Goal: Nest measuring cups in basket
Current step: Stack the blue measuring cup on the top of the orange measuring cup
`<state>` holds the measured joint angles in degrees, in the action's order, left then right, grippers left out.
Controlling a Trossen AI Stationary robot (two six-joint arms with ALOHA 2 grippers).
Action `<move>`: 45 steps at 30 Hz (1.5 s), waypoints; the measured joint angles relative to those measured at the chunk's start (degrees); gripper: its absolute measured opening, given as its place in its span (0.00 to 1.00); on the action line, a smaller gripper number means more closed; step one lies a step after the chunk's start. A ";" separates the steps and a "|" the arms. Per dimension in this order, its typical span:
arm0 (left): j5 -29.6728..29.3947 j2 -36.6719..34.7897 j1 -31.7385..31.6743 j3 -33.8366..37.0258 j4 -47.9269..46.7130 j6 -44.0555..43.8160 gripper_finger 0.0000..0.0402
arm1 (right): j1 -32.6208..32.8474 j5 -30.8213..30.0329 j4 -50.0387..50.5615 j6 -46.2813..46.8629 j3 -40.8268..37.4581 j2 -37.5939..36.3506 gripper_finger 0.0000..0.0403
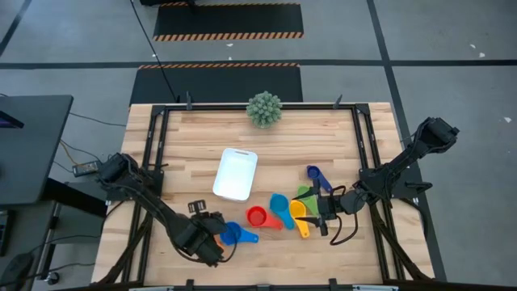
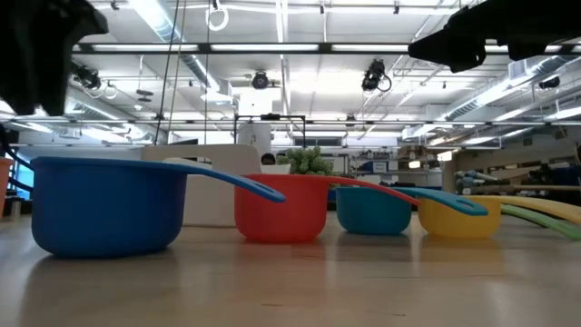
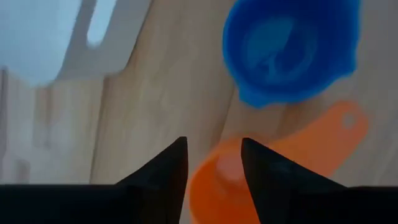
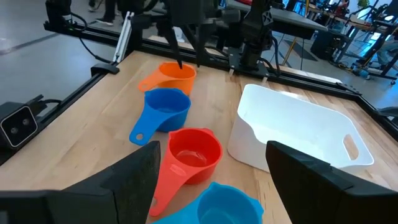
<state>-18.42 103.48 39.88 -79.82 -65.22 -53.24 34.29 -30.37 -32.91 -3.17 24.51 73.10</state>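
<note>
Round glossy blue cup [image 2: 104, 204] on pale planked wooden table [image 2: 290, 282].

The left hand [image 1: 216, 242] is held low near the worktop's front edge, fingers parted. The right hand [image 1: 323, 215] is held wide open just right of the middle.

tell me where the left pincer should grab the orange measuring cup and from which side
Best bet: the bowl wall of the orange cup, from straight above, one finger inside and one outside. The cup sits upright and open on the table, the left pincer already hovers above its rim, and the flat handle lies low, pointing away past the blue cup, so the handle looks harder to pinch.
</note>
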 joint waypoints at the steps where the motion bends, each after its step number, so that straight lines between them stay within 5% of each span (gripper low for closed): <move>1: -0.90 0.00 -0.02 -0.01 1.92 0.14 0.39 | -0.01 -0.01 -0.01 -0.01 0.00 0.00 0.74; 9: -1.83 3.38 -2.34 -0.11 19.59 4.40 0.39 | -0.29 0.00 0.01 -0.01 0.00 0.00 0.74; 14: 6.18 8.00 -4.68 -0.10 24.35 6.50 0.39 | -0.35 0.00 0.01 -0.01 0.00 0.00 0.74; 18: 10.58 9.22 -5.75 -0.05 24.32 6.63 0.39 | -0.36 -0.02 0.01 -0.22 0.00 0.00 0.74; 26: 8.96 8.15 -5.97 -3.73 16.90 8.57 0.39 | -0.36 -0.01 -0.12 -0.29 0.01 0.00 0.74; 45: 8.23 9.41 -5.63 -5.10 17.16 5.54 0.39 | -0.36 0.00 -0.47 -0.49 0.02 0.00 0.74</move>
<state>-10.19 112.89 34.26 -84.93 -48.06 -47.69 33.93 -30.37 -33.39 -3.66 24.53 73.10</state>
